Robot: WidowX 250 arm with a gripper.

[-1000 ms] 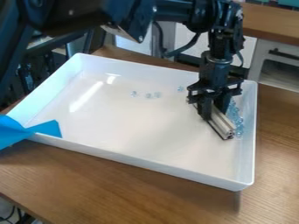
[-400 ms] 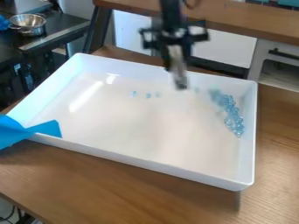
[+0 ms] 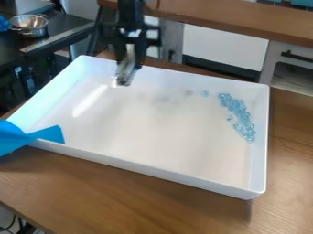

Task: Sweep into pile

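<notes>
- Lying on the brown table (image 3: 140, 192), the white tray (image 3: 153, 172) is the landmark.
- Blue beads (image 3: 240, 114) cluster inside the tray by its right wall; a few sit loose toward its far wall.
- Above the tray's far side, the gripper (image 3: 129, 51) clasps a bar (image 3: 126, 73).
- Blue sheet (image 3: 49, 134) over the tray's near-left corner.
- Behind the tray: wooden counter (image 3: 245, 20), white cabinets (image 3: 217, 48).
- Beyond its left side: metal pot (image 3: 29, 25) on a black table (image 3: 61, 27).

Behind, white cabinet fronts (image 3: 217, 48) beneath a brown wooden counter (image 3: 245, 18).
</notes>
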